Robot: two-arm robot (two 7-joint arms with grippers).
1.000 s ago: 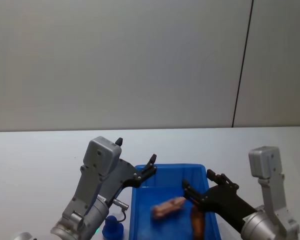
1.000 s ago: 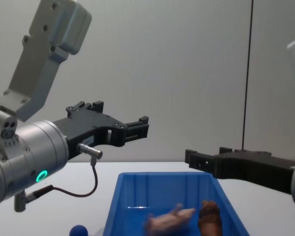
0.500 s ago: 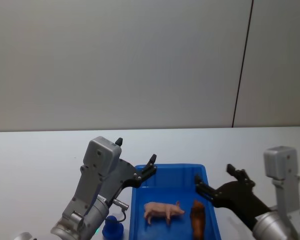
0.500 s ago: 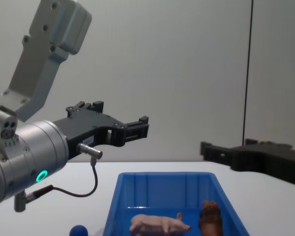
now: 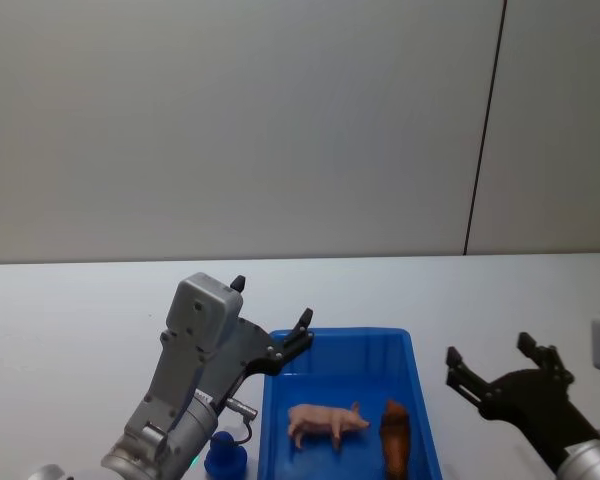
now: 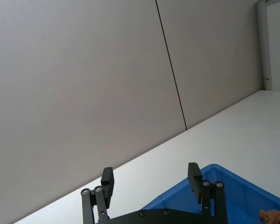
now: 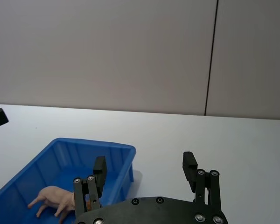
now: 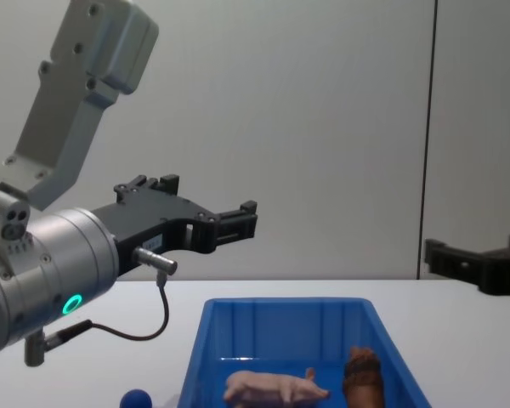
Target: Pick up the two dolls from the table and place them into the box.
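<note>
A small blue ball [image 5: 225,455] sits on the white table [image 5: 70,320] nearest the robot, just outside the left wall of the box [image 5: 340,335] and below the left arm's grey wrist housing. Inside the bright blue box lie the two dolls. The pale pink pig [image 5: 325,423] rests on the box floor with its snout towards the robot's right. The dark reddish-brown figure [image 5: 394,449] sits just beside it, close to the right wall. The chest view shows the pair low in the box, pig [image 8: 272,387] on the left and brown figure [image 8: 362,374] on the right.

The left gripper [image 5: 272,302] hangs in the air over the box's far left corner, its black fingers [image 6: 107,176] spread apart with nothing between them. From that arm's wrist camera a blue corner of the box and a scrap of the brown figure [image 6: 272,216] show past the fingers.

The right gripper [image 5: 488,350] hovers to the right of the box, over bare table, its fingers [image 7: 189,161] likewise wide apart and empty. Its wrist camera looks back across the box rim at the pig [image 7: 53,198] lying inside.

Beyond the box the table runs to a plain grey panelled wall [image 5: 230,130], split by one dark vertical seam [image 5: 485,130].
</note>
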